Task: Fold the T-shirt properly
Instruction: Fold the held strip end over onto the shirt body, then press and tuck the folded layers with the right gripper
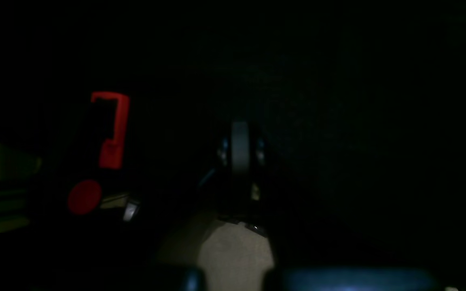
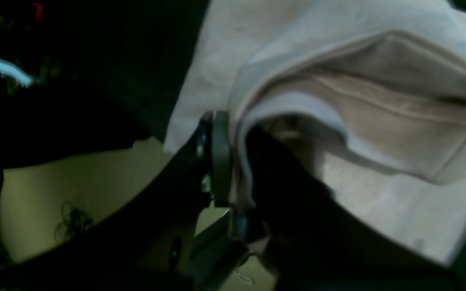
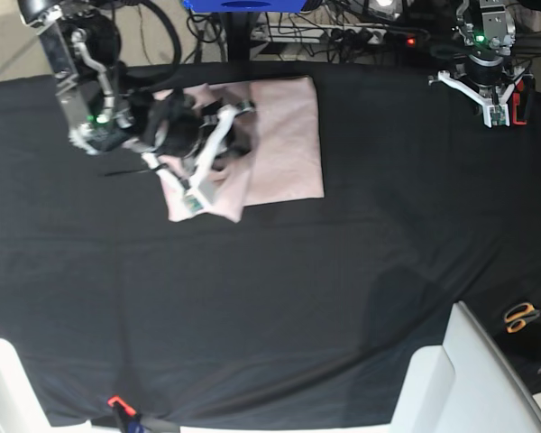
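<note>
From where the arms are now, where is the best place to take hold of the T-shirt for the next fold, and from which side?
Probably the bunched, folded-over left part of the T-shirt, taken again by the right gripper from above on that side. The right gripper already pinches the bunched near edge, so the left gripper can stay parked.
</note>
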Robot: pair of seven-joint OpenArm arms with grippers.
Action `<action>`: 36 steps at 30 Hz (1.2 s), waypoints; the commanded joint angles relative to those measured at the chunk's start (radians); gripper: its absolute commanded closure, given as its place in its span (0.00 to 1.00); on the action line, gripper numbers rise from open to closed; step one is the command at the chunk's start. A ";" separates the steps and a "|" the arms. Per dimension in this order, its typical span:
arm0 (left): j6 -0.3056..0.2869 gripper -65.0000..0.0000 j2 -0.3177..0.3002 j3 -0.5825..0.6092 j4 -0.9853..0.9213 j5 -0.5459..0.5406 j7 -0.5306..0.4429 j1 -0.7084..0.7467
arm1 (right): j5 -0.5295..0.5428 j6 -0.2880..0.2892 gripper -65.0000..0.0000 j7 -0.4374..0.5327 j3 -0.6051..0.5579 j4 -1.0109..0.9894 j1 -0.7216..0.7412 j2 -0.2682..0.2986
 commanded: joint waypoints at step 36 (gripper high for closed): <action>0.007 1.00 -0.013 -0.006 0.011 0.000 -0.020 0.006 | 0.018 0.008 0.94 0.115 -0.053 -0.156 0.061 -0.046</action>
